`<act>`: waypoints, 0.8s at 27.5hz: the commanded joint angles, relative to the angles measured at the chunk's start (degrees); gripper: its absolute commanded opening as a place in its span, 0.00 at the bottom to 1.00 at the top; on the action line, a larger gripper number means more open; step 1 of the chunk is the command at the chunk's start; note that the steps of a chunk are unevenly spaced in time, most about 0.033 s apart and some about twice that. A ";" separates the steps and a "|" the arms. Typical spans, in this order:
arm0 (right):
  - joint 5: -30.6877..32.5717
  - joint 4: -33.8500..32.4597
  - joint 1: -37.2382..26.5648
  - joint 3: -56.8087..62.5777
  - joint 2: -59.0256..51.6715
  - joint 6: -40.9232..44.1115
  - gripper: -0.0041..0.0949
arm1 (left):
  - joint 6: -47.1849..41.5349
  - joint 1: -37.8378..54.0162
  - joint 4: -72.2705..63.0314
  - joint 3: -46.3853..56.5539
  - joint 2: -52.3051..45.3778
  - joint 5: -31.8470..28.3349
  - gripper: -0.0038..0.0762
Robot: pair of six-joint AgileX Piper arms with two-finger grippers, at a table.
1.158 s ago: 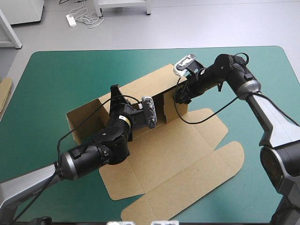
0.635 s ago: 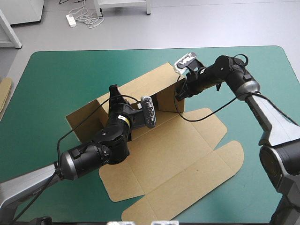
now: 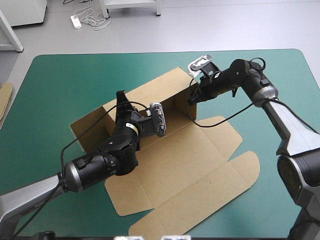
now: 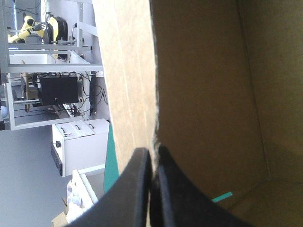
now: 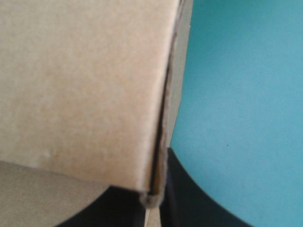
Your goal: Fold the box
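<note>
The brown box (image 3: 185, 165) lies half formed in the middle of the table, its back wall (image 3: 150, 92) raised and its lid panels flat toward the front. My left gripper (image 3: 120, 100) stands at the wall's left part, shut on the top edge. In the left wrist view the black fingers (image 4: 142, 189) pinch the board's edge, with the box's inside beyond them. My right gripper (image 3: 192, 99) is at the wall's right end, shut on the end flap. Seen from the right wrist, the flap's edge (image 5: 158, 142) runs down between that gripper's (image 5: 154, 201) fingers.
An edge of more brown board (image 3: 5, 97) shows at the table's left edge. Bare teal-green cover (image 3: 270, 75) surrounds the box, with the widest room on the right and along the far side.
My right gripper's fingers have come together on the end flap, and hand and flap have shifted slightly toward the table's far side. The left gripper has held its grip without moving.
</note>
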 commanded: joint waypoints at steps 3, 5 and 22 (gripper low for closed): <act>-1.80 4.70 0.31 -1.51 -3.00 1.14 0.02 | -1.29 -0.45 0.59 -1.40 -1.67 -2.56 0.27; -2.01 4.59 0.31 -1.51 -3.00 1.24 0.02 | -2.12 -0.44 0.59 -1.40 -1.78 -2.33 0.43; -4.13 -0.22 0.31 -1.51 -3.00 12.21 0.02 | -4.77 -9.45 -1.87 -18.01 -2.20 19.98 0.55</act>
